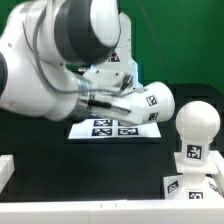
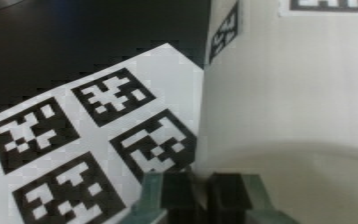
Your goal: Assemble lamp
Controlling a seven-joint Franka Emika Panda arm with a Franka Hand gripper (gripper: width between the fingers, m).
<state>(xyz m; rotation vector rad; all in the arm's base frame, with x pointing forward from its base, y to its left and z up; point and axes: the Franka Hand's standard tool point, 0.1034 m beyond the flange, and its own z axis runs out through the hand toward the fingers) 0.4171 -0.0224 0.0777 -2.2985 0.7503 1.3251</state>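
While the big glossy white robot arm [image 1: 60, 55] fills the exterior view's left and upper part, its rounded joints curve down toward the middle of a dark tabletop [image 1: 190, 75]. At the arm's lower end lies the lamp shade [image 1: 140, 103], a smooth white plastic truncated cone on its side. Its long axis runs roughly level, tilted slightly, with the tagged wider end facing the exterior view's right and the narrower end toward the arm. Just below the shade, the marker board [image 1: 105, 128] rests flat on the table, thin and matte white, printed with black-and-white square tags. Further to the exterior view's right, the bulb [image 1: 195, 128] stands upright, its round smooth globe on top and its tagged neck below, long axis vertical. It sits on the low square base [image 1: 190, 187], also white plastic with tags on its faces, near the front right corner of the scene. From the wrist view, the marker board [image 2: 87, 140] shows four crisp tags at an angle, and a plain white surface of the shade [image 2: 291, 120] rises right beside it. The gripper [image 2: 197, 198] appears only as dark blurred finger ends set close together; it grips the shade by its thin wall.
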